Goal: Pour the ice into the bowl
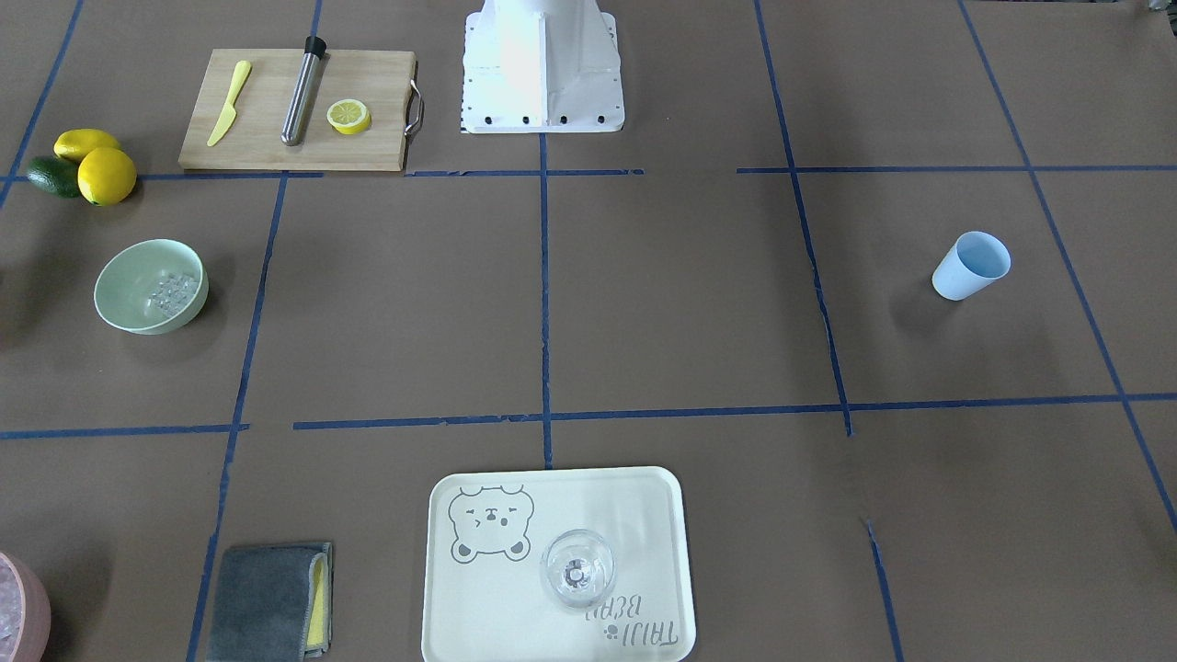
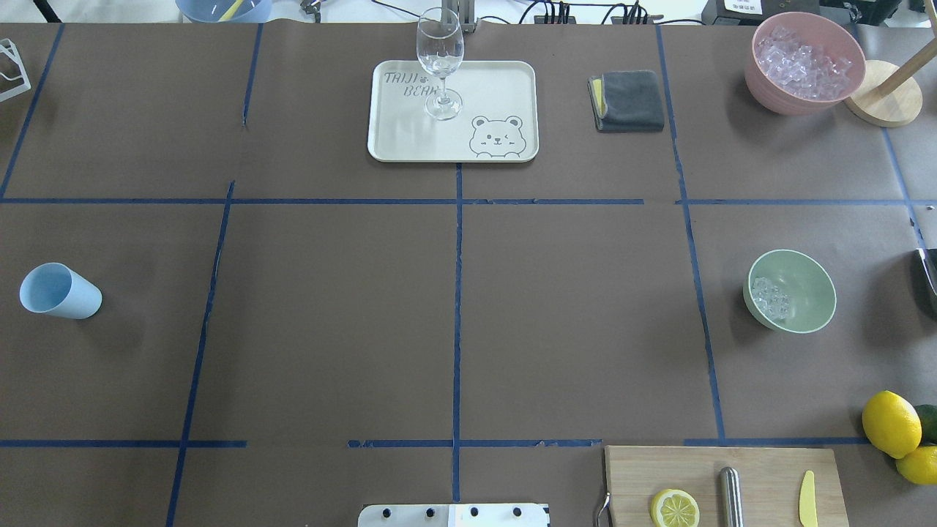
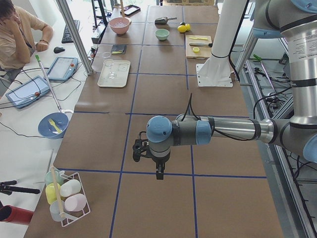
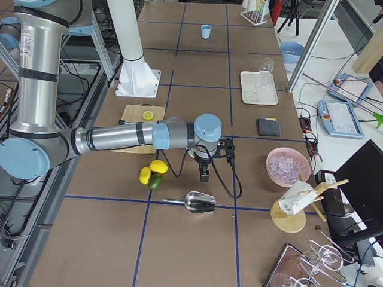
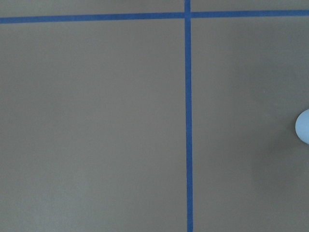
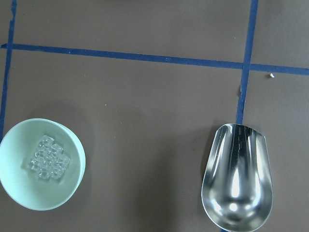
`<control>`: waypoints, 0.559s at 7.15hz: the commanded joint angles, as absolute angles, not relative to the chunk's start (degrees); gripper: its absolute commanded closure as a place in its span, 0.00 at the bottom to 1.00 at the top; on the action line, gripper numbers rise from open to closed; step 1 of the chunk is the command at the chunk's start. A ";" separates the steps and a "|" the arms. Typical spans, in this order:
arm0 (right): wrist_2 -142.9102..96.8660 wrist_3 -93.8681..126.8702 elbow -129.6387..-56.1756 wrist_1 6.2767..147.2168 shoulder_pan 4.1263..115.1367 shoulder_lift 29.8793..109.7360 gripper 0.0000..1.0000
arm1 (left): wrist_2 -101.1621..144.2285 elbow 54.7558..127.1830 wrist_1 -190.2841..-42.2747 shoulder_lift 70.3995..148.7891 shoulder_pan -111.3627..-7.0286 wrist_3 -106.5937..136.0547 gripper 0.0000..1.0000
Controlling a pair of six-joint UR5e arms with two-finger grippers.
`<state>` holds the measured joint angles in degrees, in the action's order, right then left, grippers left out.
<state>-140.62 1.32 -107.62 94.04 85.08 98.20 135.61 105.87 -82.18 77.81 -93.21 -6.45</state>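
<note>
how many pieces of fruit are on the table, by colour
yellow, whole lemons: 2
yellow, lemon half on the cutting board: 1
dark green fruit: 1
total: 4

Mint-green bowl (image 2: 801, 274), clear ice (image 2: 771, 298), light blue cup (image 2: 60, 291).

Left arm (image 3: 237, 130) and right arm (image 4: 119, 139): silver tubes, pale blue caps, black cables (image 3: 189, 106). White base (image 1: 542, 83), seemingly dark-screwed
</note>
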 commanded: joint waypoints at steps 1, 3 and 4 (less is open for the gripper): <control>-140.62 1.32 -107.58 94.04 85.08 98.17 0.00 | 136.23 105.56 -81.30 76.40 -93.43 -6.24 0.00; -140.62 1.32 -107.49 94.04 85.08 98.26 0.00 | 136.67 106.70 -81.91 75.85 -93.43 -6.06 0.00; -140.45 1.41 -107.49 94.04 85.08 98.26 0.00 | 137.63 108.61 -81.91 75.59 -93.43 -5.98 0.00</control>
